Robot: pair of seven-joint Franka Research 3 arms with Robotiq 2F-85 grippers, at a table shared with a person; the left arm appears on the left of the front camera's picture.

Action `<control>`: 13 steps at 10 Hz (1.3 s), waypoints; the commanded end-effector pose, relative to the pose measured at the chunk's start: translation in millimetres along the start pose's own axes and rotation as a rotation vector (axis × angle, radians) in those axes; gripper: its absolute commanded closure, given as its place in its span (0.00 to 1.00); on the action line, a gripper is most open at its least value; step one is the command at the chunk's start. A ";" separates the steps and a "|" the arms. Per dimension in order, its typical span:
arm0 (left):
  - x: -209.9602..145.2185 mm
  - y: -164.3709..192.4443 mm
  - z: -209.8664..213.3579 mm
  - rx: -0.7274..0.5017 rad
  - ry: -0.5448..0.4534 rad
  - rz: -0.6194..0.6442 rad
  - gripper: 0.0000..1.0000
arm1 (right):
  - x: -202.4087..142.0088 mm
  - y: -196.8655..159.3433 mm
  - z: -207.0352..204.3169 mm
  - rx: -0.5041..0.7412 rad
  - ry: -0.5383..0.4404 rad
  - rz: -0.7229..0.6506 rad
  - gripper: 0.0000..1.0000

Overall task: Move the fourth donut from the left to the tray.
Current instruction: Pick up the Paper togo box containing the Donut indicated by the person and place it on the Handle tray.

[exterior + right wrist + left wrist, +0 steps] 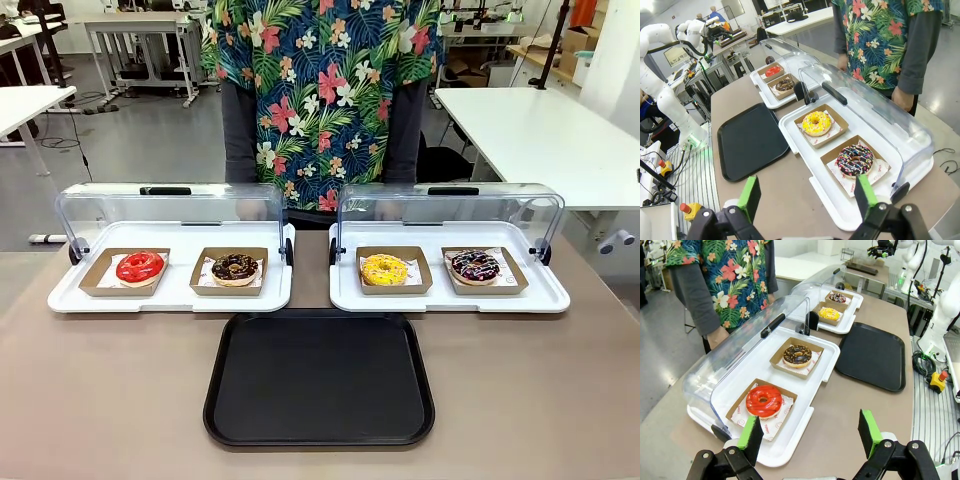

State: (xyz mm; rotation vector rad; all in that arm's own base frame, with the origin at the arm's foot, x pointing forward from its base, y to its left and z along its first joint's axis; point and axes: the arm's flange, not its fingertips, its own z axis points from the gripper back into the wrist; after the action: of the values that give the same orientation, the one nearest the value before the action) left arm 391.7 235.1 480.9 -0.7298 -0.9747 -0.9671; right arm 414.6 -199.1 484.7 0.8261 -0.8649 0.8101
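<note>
The fourth donut [475, 266] is dark chocolate with pink and white sprinkles. It lies in a small brown cardboard tray at the right end of the right white display tray [450, 299], whose clear lid is raised. The right wrist view has this fourth donut [855, 160] just above my right gripper [806, 196], which is open and empty. Far off in the left wrist view the same donut [838, 297] is small, and my left gripper [810, 433] hangs open and empty near the red donut [763, 400]. The black tray [319, 378] lies empty at the table's front middle.
A red donut [140, 267] and a crumb-topped chocolate donut [235, 267] sit in the left display tray [170, 297]. A yellow donut [384, 269] is left of the fourth one. A person in a flowered shirt [320, 90] stands behind the raised lids.
</note>
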 end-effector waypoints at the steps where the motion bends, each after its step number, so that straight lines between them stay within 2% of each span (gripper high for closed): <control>1: 1.2 -1.5 1.3 -0.009 -0.008 0.006 0.00 | 1.7 0.2 -1.9 0.002 -0.025 0.014 0.00; 13: 1.2 -1.5 1.3 -0.009 -0.008 0.006 0.00 | 1.7 0.2 -1.9 0.002 -0.025 0.014 0.00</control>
State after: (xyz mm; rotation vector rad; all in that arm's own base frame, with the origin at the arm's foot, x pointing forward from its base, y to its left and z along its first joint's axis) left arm 391.7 235.1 480.9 -0.7298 -0.9747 -0.9671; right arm 414.6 -199.1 484.7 0.8261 -0.8649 0.8101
